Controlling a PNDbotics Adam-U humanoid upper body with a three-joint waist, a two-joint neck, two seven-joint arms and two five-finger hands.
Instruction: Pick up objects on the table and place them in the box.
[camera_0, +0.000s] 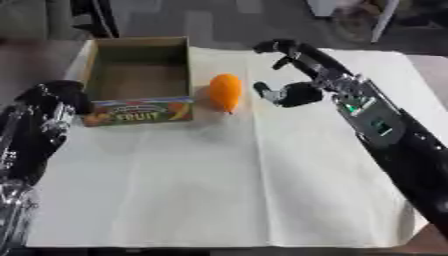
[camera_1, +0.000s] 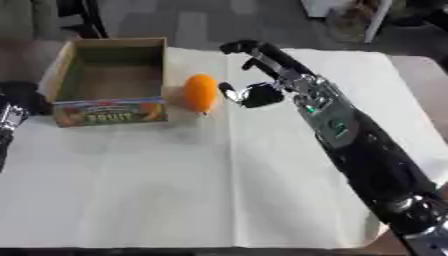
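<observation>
You have a wide bare stretch of the worktop (camera_0: 227, 190), covered with pale paper, in front of you and across the whole near half; nothing stands there. The box (camera_0: 140, 80) sits at the far left with its top open, so you can enter it from above, but its walls block any low approach from the side. Just beside its right wall lies the orange fruit (camera_0: 225, 92), leaving only a narrow gap. Your right hand (camera_0: 293, 75) hangs open just right of the fruit, with free worktop behind it. Your left hand (camera_0: 57, 97) stays close against the box's left near corner.
</observation>
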